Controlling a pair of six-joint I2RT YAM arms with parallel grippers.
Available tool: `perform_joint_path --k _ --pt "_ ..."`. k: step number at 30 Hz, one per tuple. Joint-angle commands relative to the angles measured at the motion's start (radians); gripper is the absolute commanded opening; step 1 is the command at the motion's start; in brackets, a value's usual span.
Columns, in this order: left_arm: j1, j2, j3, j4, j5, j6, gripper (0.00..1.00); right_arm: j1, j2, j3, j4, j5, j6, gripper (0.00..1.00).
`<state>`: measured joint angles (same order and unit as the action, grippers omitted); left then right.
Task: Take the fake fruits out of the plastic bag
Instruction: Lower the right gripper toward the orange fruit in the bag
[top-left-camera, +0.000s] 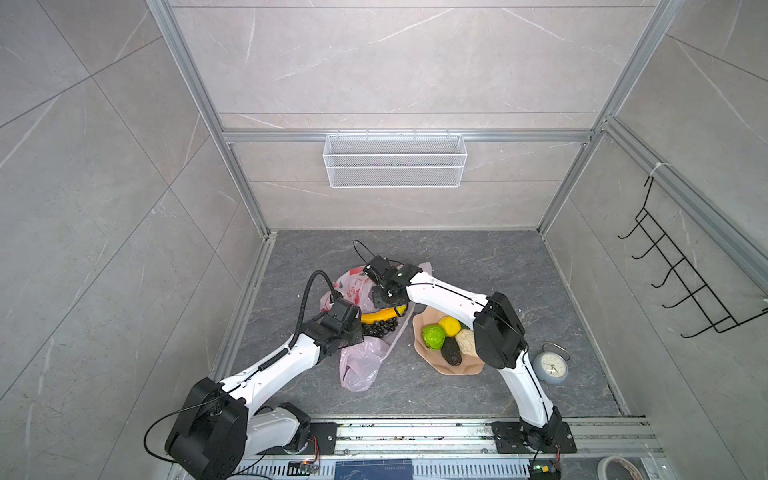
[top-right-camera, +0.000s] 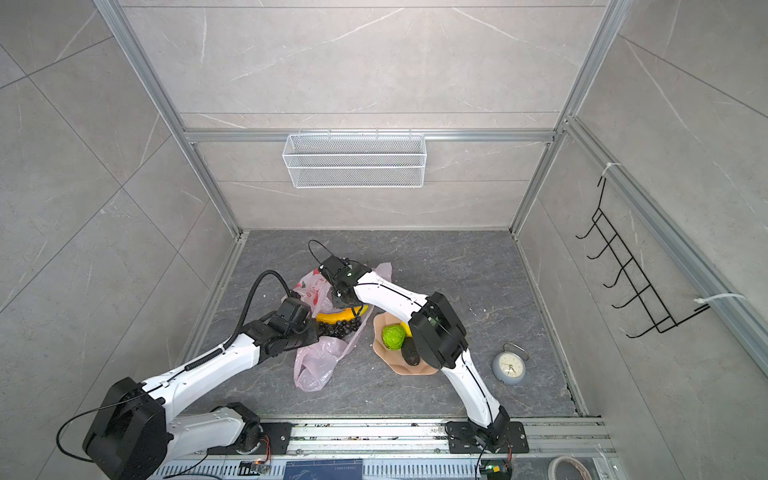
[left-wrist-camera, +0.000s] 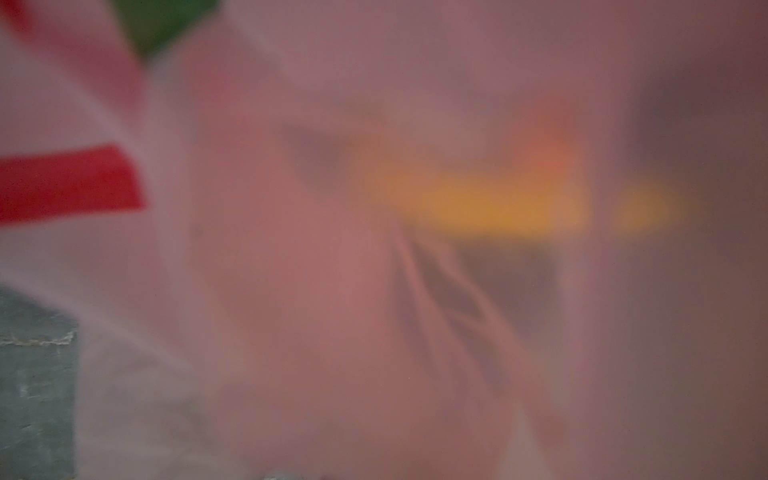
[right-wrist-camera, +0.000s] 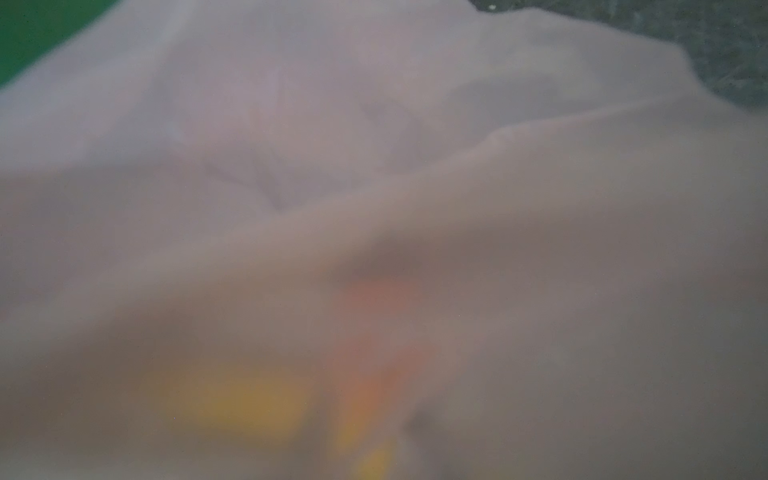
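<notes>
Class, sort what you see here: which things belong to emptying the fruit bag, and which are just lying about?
Belongs to the job: plastic bag, banana, grape bunch, green fruit, yellow round fruit, dark oval piece, cream lumpy piece, plate holding four fruits.

Just lying about: alarm clock, wire basket, hook rack, tape roll.

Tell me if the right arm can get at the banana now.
Probably yes: the banana lies right beside the right gripper, but the plastic bag blankets its wrist view, so film may intervene.
</notes>
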<state>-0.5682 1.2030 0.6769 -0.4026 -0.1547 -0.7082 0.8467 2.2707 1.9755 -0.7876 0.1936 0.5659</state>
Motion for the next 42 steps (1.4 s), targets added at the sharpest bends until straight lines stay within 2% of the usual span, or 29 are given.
perform_joint_path --k 1,27,35,42 --pt "-0.006 -0.005 0.013 0.008 0.004 -0.014 0.07 0.001 0.027 0.036 -0.049 0.033 -0.009 0.24" --pt "-0.005 -0.032 0.005 -0.014 -0.017 -0.01 0.07 0.005 0.016 0.061 -0.081 0.04 -0.022 0.01" --pt "-0.006 -0.038 0.0 -0.019 -0.023 -0.011 0.07 0.049 -0.147 -0.008 -0.058 0.015 -0.078 0.0" --pt "-0.005 -0.032 -0.011 0.001 -0.025 -0.018 0.07 0.067 -0.348 -0.219 0.033 -0.026 -0.067 0.0"
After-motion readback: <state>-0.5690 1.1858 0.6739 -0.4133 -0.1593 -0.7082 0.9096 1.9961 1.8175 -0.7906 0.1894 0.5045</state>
